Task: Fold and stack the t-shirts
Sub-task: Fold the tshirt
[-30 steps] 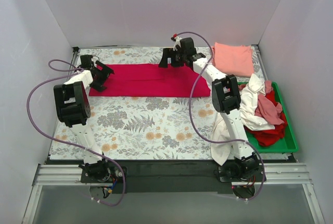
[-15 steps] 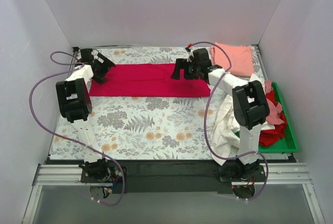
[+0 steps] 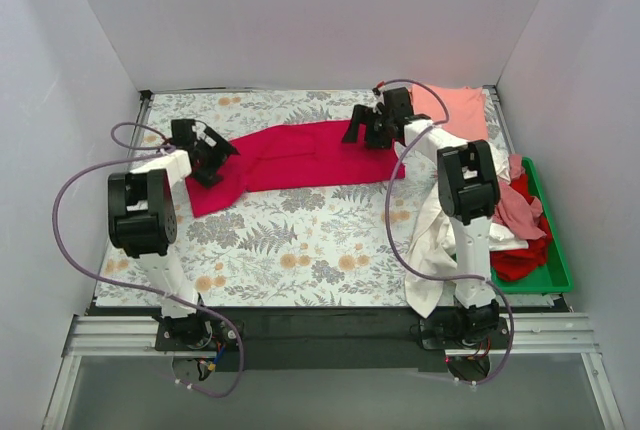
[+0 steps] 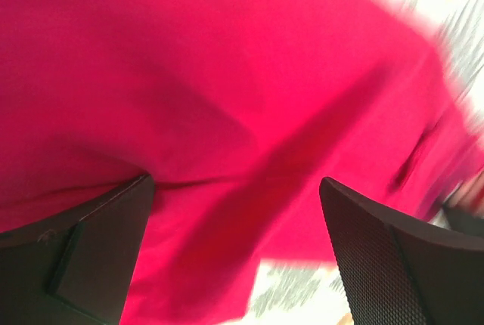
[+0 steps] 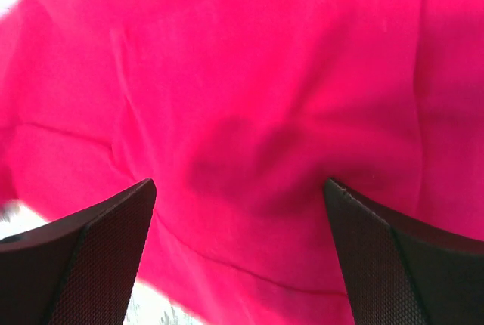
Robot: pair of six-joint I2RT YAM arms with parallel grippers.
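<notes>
Crimson shirt (image 3: 300, 155) has gone from a straight band to skewed, its left end dragged toward the near side and slightly right.

Top view: left gripper (image 3: 208, 158) sits over the shirt's left part and right gripper (image 3: 368, 130) over its right end. Salmon-pink shirt (image 3: 465, 115) lies folded at the far-right corner of the bench (image 3: 300, 240). Heap of white, red and pink shirts (image 3: 495, 205) spills from the green tray (image 3: 560, 275).

Left wrist: fingers spread wide, crimson cloth beneath, blurred.

Right wrist: fingers spread wide, same cloth beneath.
</notes>
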